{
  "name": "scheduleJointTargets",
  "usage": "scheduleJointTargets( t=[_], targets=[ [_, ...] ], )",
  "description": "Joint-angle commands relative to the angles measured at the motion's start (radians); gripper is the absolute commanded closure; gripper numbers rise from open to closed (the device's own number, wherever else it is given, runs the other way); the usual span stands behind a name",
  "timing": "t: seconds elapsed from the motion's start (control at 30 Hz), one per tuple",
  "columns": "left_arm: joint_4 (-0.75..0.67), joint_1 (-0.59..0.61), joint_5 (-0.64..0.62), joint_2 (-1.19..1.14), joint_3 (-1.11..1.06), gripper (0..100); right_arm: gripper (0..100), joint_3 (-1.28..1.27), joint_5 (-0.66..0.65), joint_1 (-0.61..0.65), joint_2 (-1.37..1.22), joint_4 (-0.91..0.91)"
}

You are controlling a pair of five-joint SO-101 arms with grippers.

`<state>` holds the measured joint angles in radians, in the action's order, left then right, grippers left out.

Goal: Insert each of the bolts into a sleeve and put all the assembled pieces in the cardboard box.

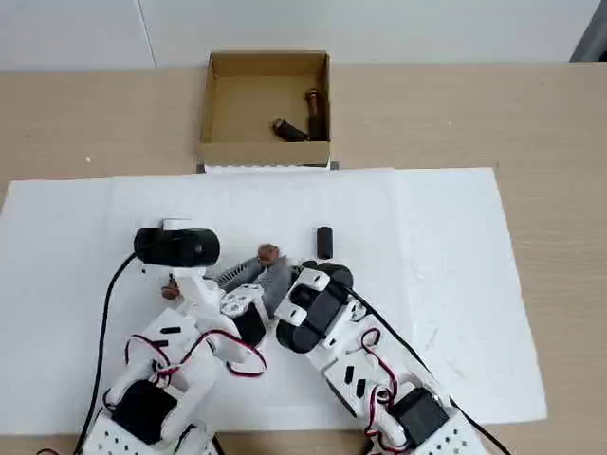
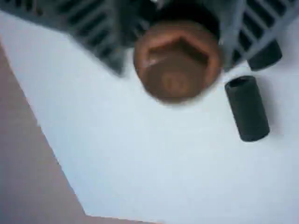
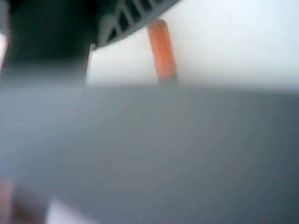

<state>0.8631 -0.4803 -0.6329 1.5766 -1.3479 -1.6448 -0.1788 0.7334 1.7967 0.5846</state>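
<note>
The left gripper [image 2: 174, 35] is squeezed tight on one bolt [image 2: 177, 63]. The bolt is shiny brown metal, and its round head has a six-sided dent in it. The gripper's grey fingers [image 2: 88, 28] have ridges like a comb.

In the high view the bolt sits above the big white paper sheet [image 1: 455, 284], in front of the two arms. The right gripper [image 1: 280, 277] is right beside it, but it is not clear if it is gripping anything.

One loose sleeve [image 1: 324, 242] lies flat on the paper, near the bolt but not touching it. It is a short, smooth black tube.

The cardboard box [image 1: 220, 104] is square and brown with an open top. It stands on the wooden table [image 1: 531, 114] at the far edge of the paper. Inside are two assembled pieces [image 1: 302, 121], dark tubes with brown ends.
</note>
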Motion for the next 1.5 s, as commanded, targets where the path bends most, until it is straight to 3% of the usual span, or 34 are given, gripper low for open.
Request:
scheduleJointTargets(
  t=[0.0,0.13,0.37,0.5,0.57,0.67,0.83,1.07,1.23,1.47],
  targets=[
    [0.003,0.005,0.008,0.003,0.047,80,99.6,0.02,-0.008,0.005,0.015,-0.028],
    [0.003,0.011,0.052,0.003,0.087,80,99.6,0.018,-0.008,0.005,0.015,-0.028],
    [0.003,0.155,0.155,0.003,0.15,80,99.6,0.017,-0.005,0.002,0.015,-0.027],
    [0.003,0.227,0.218,0.008,0.151,91,99.6,0.02,0.0,0.001,0.015,-0.021],
    [0.003,0.259,0.244,0.008,0.139,100,99.6,0.02,0.015,-0.027,0.015,-0.021],
    [0.003,0.313,0.298,0.008,0.085,98,99.6,0.04,0.083,-0.105,0.005,-0.018],
    [0.003,0.379,0.39,0.008,-0.039,100,99.6,0.084,0.083,-0.266,0.001,0.013],
    [-0.005,0.381,0.377,0.008,-0.185,100,99.6,0.175,-0.041,-0.338,-0.008,0.068],
    [-0.003,0.385,0.353,0.008,-0.197,100,99.6,0.298,-0.049,-0.338,-0.176,0.062],
    [-0.005,0.382,0.354,0.009,-0.236,99,99.6,0.66,0.023,-0.354,-0.693,-0.068]
  ],
)
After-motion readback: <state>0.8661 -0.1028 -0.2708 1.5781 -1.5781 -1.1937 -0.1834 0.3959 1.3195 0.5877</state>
